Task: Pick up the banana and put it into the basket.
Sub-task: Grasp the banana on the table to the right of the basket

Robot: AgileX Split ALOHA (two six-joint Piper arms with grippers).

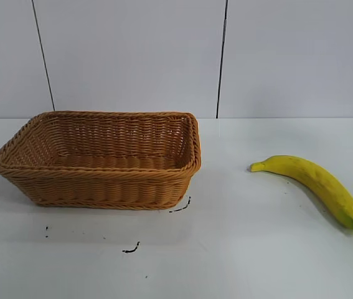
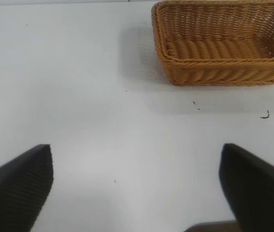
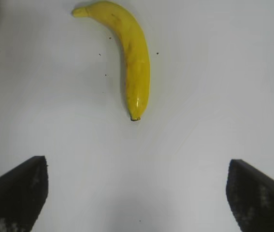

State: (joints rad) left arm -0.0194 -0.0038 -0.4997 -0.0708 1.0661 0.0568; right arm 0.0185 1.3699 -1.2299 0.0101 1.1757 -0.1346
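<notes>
Bare table (image 1: 238,249) all round banana (image 1: 313,184) — basket (image 1: 101,187) well apart, nothing btwn

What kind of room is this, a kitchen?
Probably a robot test bench, not a kitchen: a plain white table against blank panels, bearing only a basket and banana, with dark open pincer fingers over it.

banana (image 1: 313,184): yellow, curved, flat on table | basket (image 1: 101,187): wicker, seemingly empty
</notes>
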